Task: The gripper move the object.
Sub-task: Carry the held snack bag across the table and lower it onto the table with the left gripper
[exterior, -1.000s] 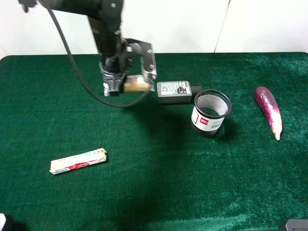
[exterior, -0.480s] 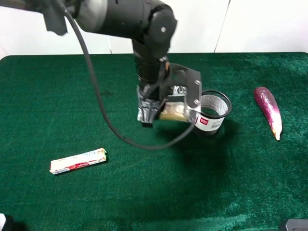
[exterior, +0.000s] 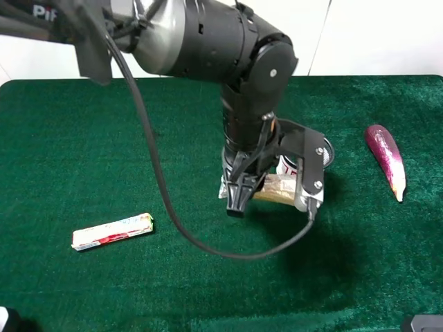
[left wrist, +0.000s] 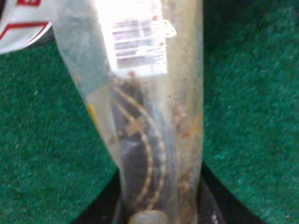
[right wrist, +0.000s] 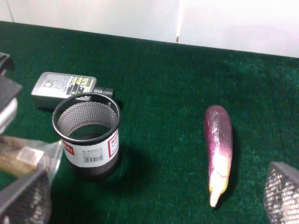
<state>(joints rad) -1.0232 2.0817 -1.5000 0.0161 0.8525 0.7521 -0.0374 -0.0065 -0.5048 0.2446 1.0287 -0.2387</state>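
Left claw (exterior: 272,200) carried the object (exterior: 280,188) forward beside mesh cup (exterior: 324,151).

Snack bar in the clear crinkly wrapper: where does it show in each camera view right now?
Exterior high: the small beige-brown snack bar in clear wrapper sits mid-picture, clamped in the left gripper.
Left wrist: it fills the middle.
Right wrist: only its end shows at the picture's edge.
Shared landmark: the black mesh cup with a white label, right beside the bar.
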